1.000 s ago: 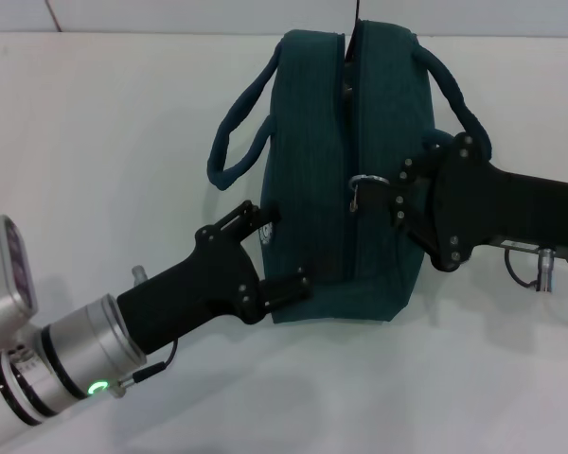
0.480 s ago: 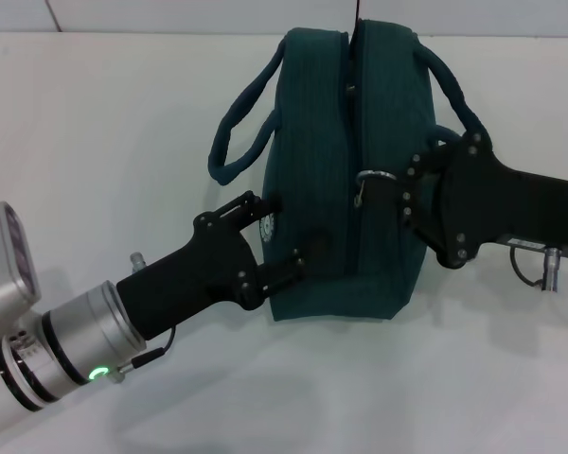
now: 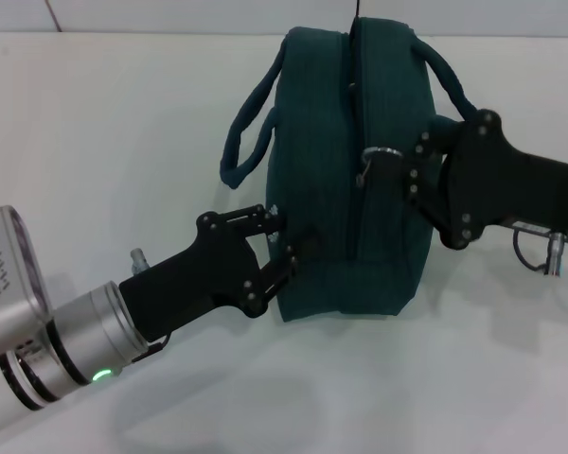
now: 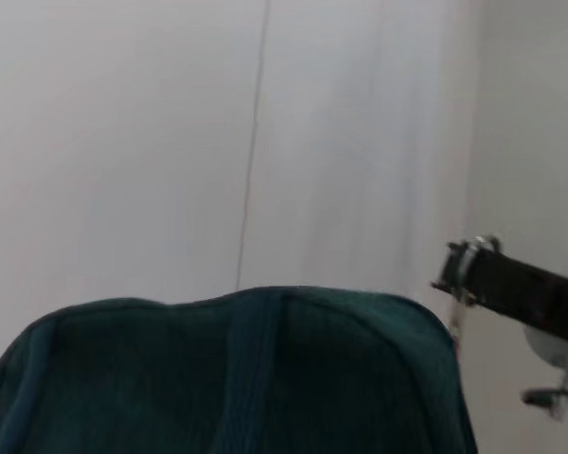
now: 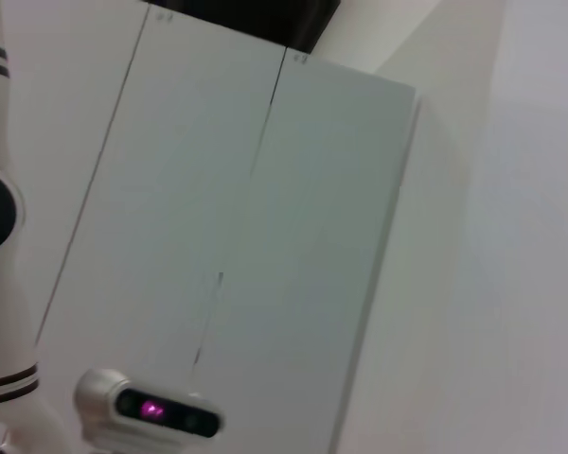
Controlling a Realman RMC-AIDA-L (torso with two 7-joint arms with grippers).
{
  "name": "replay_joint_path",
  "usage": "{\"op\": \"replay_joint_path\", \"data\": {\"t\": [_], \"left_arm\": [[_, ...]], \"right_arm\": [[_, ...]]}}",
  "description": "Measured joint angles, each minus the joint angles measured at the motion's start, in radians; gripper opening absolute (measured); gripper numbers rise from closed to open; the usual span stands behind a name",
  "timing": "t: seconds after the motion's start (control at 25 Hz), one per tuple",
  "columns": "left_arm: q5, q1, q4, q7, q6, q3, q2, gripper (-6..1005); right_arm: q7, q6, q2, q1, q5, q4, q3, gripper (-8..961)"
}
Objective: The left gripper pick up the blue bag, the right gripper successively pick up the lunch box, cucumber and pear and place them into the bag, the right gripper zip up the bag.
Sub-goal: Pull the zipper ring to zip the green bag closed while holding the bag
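Observation:
The blue bag [image 3: 317, 132] stands on the white table [image 3: 104, 142]; its top also shows in the left wrist view [image 4: 237, 378]. My left gripper [image 3: 286, 244] is closing on the bag's near left lower side. My right gripper [image 3: 398, 168] reaches in from the right and is shut on the silver zipper pull [image 3: 371, 159], about halfway along the bag's top. The zipper looks closed on the near side of the pull. The lunch box, cucumber and pear are out of view.
The bag's two handles hang to the left [image 3: 251, 123] and right [image 3: 445, 80]. The table's far edge meets a wall just behind the bag. The right wrist view shows a grey cabinet [image 5: 265, 236] and part of my other arm with its camera.
My right gripper has drawn the zipper pull a little away from me along the bag's top. The bag and my left gripper have shifted a little to the right.

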Motion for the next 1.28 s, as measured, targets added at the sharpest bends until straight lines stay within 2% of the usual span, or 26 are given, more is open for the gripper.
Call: {"op": "replay_joint_path", "data": {"t": [0.2,0.4,0.52,0.68,0.88,1.04,1.28], "left_arm": [[0.005,-0.002,0.011,0.028,-0.001,0.008,0.005,293],[0.005,0.006,0.056,0.032,-0.023,0.029,0.009,143],[0.006,0.012,0.075,0.033,-0.042,0.031,0.012,98],[0.006,0.024,0.111,0.024,-0.074,0.048,0.022,87],[-0.005,0.042,0.136,-0.026,-0.07,0.044,0.054,73],[-0.007,0.074,0.196,-0.073,-0.077,0.042,0.065,68],[-0.002,0.075,0.22,-0.13,-0.075,0.045,0.086,69]], "right_arm": [[-0.032,0.001,0.002,-0.001,0.018,0.0,0.0,7],[-0.084,-0.003,0.002,-0.001,0.093,0.034,-0.005,7],[-0.112,-0.006,0.002,-0.001,0.127,0.056,-0.006,7],[-0.12,0.002,0.002,-0.005,0.179,0.074,-0.006,7],[-0.122,0.018,-0.001,-0.015,0.239,0.102,0.001,7],[-0.124,0.047,-0.004,-0.026,0.259,0.108,0.004,7],[-0.147,0.061,-0.005,-0.04,0.273,0.113,0.005,6]]}}
